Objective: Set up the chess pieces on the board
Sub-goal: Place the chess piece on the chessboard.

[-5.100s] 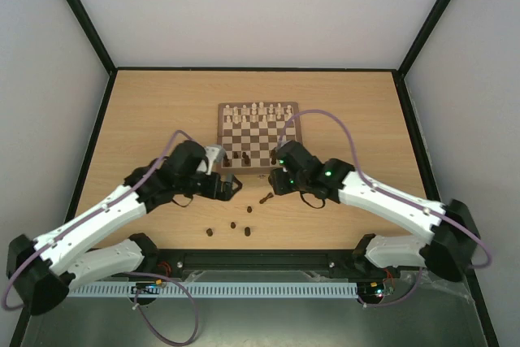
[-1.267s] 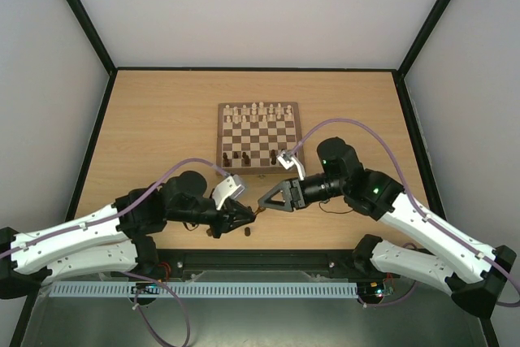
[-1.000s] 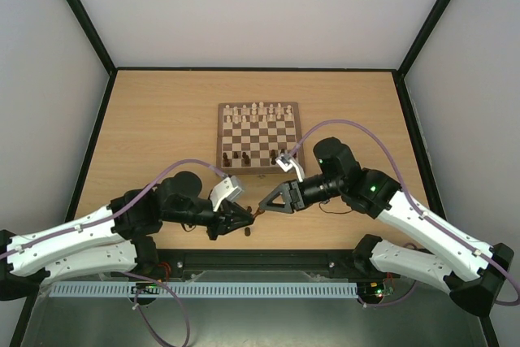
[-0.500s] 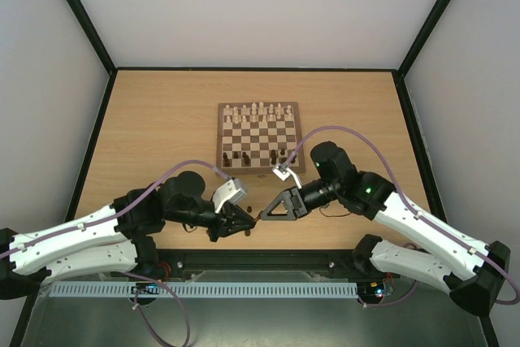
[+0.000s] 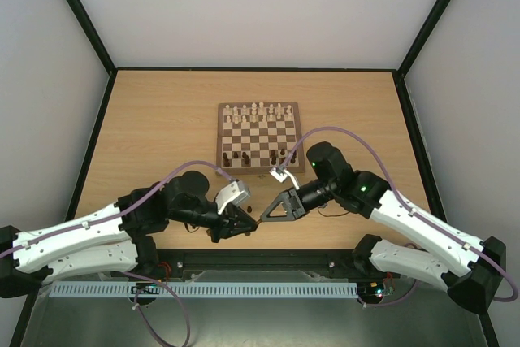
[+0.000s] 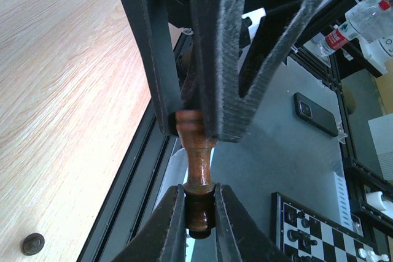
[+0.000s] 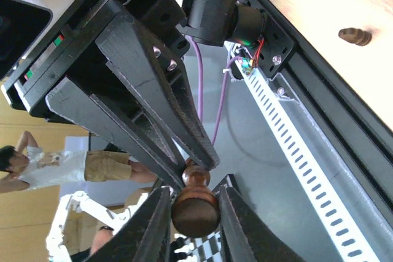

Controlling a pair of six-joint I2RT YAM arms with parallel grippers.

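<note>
One dark brown chess piece hangs in the air between the two grippers, above the near edge of the table and well short of the board. The left gripper is clamped tight on the piece's narrow top end. The right gripper has its two fingers pressed against either side of the round base, so the piece is gripped at both ends at once. In the overhead view the two sets of fingertips meet nose to nose, with the piece only a speck between them.

A few more dark pieces are on the wood close to the table's front rail.

On the board, a few dark pieces stand along the near rows, in two small clusters, one to the left and one to the right. About eight can be made out, though they are too small for a firm count. The cream-white pieces fill the two far rows. They look like a full set, but they cannot be counted one by one.
</note>
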